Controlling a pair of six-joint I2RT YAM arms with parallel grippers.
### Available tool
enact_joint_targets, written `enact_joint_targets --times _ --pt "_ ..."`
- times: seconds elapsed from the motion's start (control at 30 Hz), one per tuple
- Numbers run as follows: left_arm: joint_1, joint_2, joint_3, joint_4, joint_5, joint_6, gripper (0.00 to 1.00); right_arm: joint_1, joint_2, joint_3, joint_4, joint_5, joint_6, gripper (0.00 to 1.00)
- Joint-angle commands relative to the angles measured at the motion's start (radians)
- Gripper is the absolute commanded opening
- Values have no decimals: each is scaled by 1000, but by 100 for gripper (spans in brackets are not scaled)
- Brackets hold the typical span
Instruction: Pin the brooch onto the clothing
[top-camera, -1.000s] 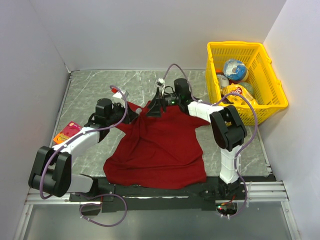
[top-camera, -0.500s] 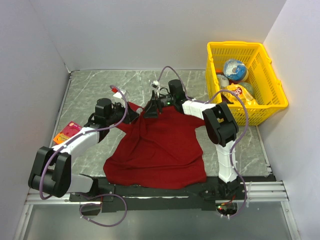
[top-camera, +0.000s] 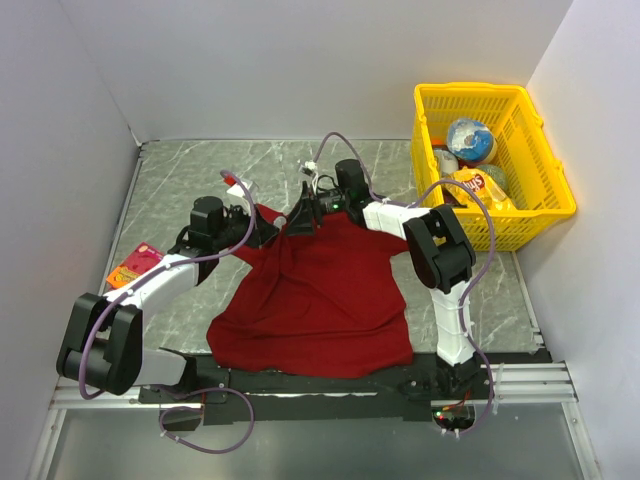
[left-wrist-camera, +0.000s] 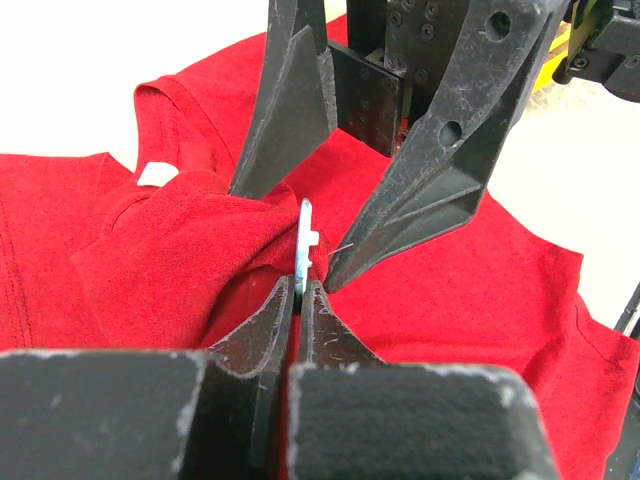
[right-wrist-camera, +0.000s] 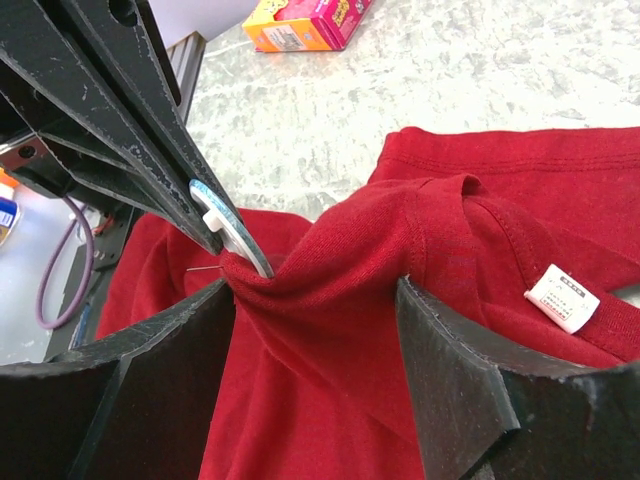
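The clothing, a dark-red T-shirt, lies spread on the table with its neck end pulled up between both arms. My right gripper is part open around a raised fold of the clothing, fabric filling the gap between its fingers. The white label shows at the neck. My left gripper is shut on the brooch, a thin whitish disc seen edge-on. The brooch presses against the fold beside the right gripper's finger, and a fine pin sticks out by the cloth.
A yellow basket with several packaged items stands at the back right. An orange-and-pink packet lies at the left edge of the marble tabletop, left of the left arm. White walls close in the table on three sides.
Between the two earlier frames the right gripper moved slightly left with the fold, toward the left gripper. Since then nothing has visibly shifted.
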Motion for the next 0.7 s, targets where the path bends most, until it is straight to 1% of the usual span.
enact_joint_targets --times 0.0,0.3,0.67 --pt "-3 -29 9 40 37 28 1 7 -20 46 60 -27 3 71" --pt "-3 -27 10 42 47 28 1 -6 -43 37 70 -37 11 71" --pt "-13 0 27 16 39 45 1 -6 -61 54 12 -6 -29 70"
